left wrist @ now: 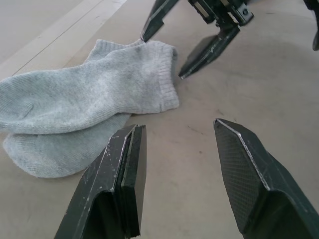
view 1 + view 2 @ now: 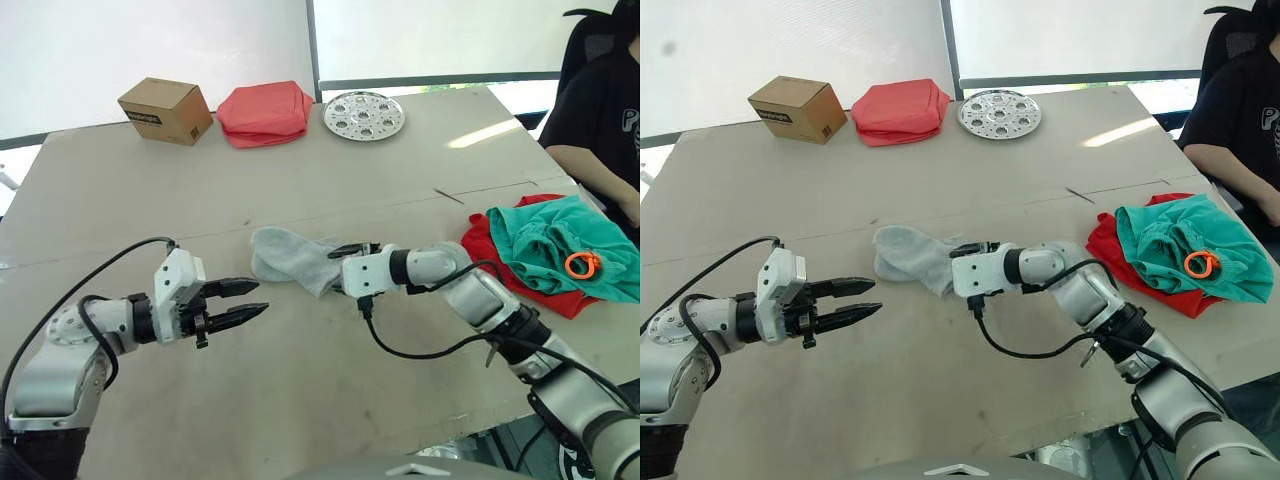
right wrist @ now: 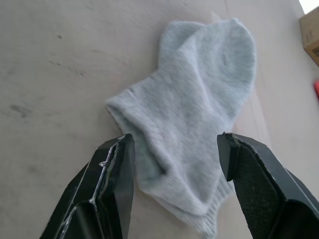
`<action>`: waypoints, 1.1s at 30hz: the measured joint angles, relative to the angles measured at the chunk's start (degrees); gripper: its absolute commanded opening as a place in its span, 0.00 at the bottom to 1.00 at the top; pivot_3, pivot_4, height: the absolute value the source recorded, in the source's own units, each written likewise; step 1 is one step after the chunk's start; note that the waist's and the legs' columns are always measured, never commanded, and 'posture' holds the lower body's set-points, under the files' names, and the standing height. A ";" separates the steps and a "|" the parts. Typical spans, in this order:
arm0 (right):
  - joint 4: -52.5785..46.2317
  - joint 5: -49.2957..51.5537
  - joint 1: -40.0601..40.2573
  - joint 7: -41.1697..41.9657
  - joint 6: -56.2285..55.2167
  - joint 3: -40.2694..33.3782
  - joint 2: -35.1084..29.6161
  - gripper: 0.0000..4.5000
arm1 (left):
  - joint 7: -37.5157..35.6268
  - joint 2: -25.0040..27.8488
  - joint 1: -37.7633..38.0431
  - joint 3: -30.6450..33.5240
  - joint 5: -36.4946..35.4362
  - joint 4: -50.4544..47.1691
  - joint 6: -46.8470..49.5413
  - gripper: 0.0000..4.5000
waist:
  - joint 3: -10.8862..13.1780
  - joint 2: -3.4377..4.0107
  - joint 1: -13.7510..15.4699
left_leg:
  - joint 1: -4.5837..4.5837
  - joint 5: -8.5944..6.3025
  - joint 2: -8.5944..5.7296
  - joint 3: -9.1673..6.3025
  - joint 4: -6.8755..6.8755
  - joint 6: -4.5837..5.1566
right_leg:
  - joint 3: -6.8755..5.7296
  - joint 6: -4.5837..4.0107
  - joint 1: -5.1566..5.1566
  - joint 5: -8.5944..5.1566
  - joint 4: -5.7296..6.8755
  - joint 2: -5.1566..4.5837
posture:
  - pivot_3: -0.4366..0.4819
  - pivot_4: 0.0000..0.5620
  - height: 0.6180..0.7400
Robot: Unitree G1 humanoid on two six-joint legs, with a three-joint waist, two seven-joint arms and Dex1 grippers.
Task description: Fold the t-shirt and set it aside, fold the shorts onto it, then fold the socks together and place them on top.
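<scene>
Two light grey socks (image 2: 290, 258) lie stacked one on the other in the middle of the table. My right gripper (image 3: 174, 139) is open right at their cuff end, a finger on either side, not closed on the fabric. My left gripper (image 2: 258, 298) hovers open a little nearer the table's front edge, pointing at the socks and apart from them. At the right side of the table, the teal shorts (image 2: 555, 245) with an orange drawstring end (image 2: 583, 264) lie bunched on top of the red t-shirt (image 2: 480, 240), which shows beneath at the edges.
Along the far edge stand a cardboard box (image 2: 165, 110), a folded coral-pink cloth (image 2: 265, 112) and a round perforated metal plate (image 2: 364, 115). A person in black (image 2: 600, 110) sits at the right end of the table (image 2: 330, 400).
</scene>
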 measured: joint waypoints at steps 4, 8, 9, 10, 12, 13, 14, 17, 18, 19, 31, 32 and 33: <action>2.78 -1.26 -1.19 0.98 -0.43 0.39 2.20 0.60 | 0.54 -0.49 0.58 -0.47 -0.01 0.00 -0.38 0.53 | 0.01 0.02 -0.03 | 0.02 0.00 0.00 0.02 0.00 0.00 | 0.02 0.00 0.00 0.00 0.01 0.01 | 0.48 0.27 1.00; 7.59 -2.65 -3.65 1.71 -0.59 0.63 3.95 0.49 | 1.01 -1.64 2.35 -0.72 0.10 0.02 -1.99 0.53 | 0.02 0.03 -0.13 | 0.02 0.00 0.01 0.00 -0.01 -0.01 | 0.04 -0.01 0.00 0.00 0.01 0.05 | 0.48 0.27 1.00; 8.45 -2.66 -3.98 2.06 -0.69 0.63 4.40 0.42 | 1.06 -1.78 2.76 -0.71 0.16 0.07 -2.62 0.53 | 0.02 0.04 -0.14 | 0.03 0.00 0.01 0.00 -0.01 -0.01 | 0.04 -0.01 0.00 0.00 0.02 0.05 | 0.48 0.27 1.00; 9.44 -2.75 -4.15 2.21 -0.78 0.63 4.97 0.29 | 1.15 -2.06 3.15 -0.72 0.21 0.07 -3.35 0.53 | 0.02 0.04 -0.15 | 0.03 0.00 0.01 0.00 -0.02 -0.01 | 0.05 -0.02 0.00 0.00 0.02 0.05 | 0.48 0.27 1.00; 10.57 -2.78 -4.15 2.52 -0.80 0.64 5.70 0.09 | 1.32 -2.32 3.77 -0.73 0.45 0.07 -4.31 0.53 | 0.02 0.04 -0.15 | 0.04 0.00 0.01 0.01 -0.02 -0.01 | 0.05 -0.01 0.00 0.01 0.02 0.05 | 0.48 0.27 1.00; 10.73 -2.66 -4.15 2.73 -0.73 0.60 5.80 0.02 | 1.41 -2.34 4.19 -0.73 0.59 0.11 -4.81 0.53 | 0.03 0.05 -0.15 | 0.04 0.00 0.01 0.02 -0.02 -0.01 | 0.07 -0.02 0.00 0.01 0.02 0.05 | 0.48 0.27 1.00; 10.72 -2.33 -4.14 3.06 -0.43 0.44 5.90 0.02 | 1.50 -2.38 4.57 -0.73 0.73 0.21 -5.17 0.53 | 0.03 0.05 -0.15 | 0.04 0.00 0.01 0.02 -0.02 -0.01 | 0.07 -0.01 0.00 0.01 0.02 0.05 | 0.48 0.27 1.00; 9.78 1.26 -3.46 4.88 2.67 -1.93 6.49 0.02 | 2.40 -3.03 4.78 -0.65 1.19 1.00 -6.29 0.53 | 0.03 0.05 0.00 | 0.03 0.00 0.01 -0.02 -0.02 -0.01 | 0.06 -0.01 0.00 0.01 0.02 0.05 | 0.48 0.27 1.00; 7.80 4.41 -2.29 6.24 5.53 -3.96 7.05 0.02 | 3.16 -3.57 4.51 -0.54 1.19 1.56 -6.51 0.53 | 0.03 0.05 0.05 | 0.02 0.00 0.01 -0.04 -0.02 -0.01 | 0.06 -0.01 0.00 0.01 0.01 0.05 | 0.48 0.27 1.00; 6.07 7.01 -1.55 7.31 7.97 -5.34 7.28 0.02 | 3.80 -3.92 4.23 -0.48 1.17 2.09 -6.54 0.53 | 0.03 0.05 0.09 | 0.02 0.00 0.01 -0.06 -0.02 -0.01 | 0.06 -0.02 0.00 0.01 0.02 0.05 | 0.48 0.27 1.00; -4.81 24.50 -1.28 11.97 30.15 -13.30 7.59 0.02 | 9.30 -6.00 -2.90 0.07 1.52 8.39 -6.90 0.53 | 0.03 0.07 0.04 | 0.00 -0.03 -0.01 -0.06 -0.02 0.04 | 0.04 -0.01 -0.03 0.02 0.03 0.05 | 0.48 0.27 1.00; -4.77 24.66 -1.45 12.07 30.24 -13.30 7.49 0.02 | 9.52 -6.03 -3.17 -0.01 1.80 8.58 -7.25 0.53 | 0.03 0.07 0.02 | 0.01 -0.01 -0.01 -0.05 -0.02 0.01 | 0.04 -0.01 -0.03 0.02 0.04 0.04 | 0.48 0.27 1.00; -4.78 25.39 -1.65 12.37 30.88 -13.54 7.35 0.02 | 10.08 -6.14 -3.87 -0.24 2.76 9.19 -8.41 0.53 | 0.02 0.06 0.03 | 0.01 -0.01 -0.01 -0.05 -0.02 0.00 | 0.04 -0.01 -0.02 0.02 0.03 0.04 | 0.48 0.27 1.00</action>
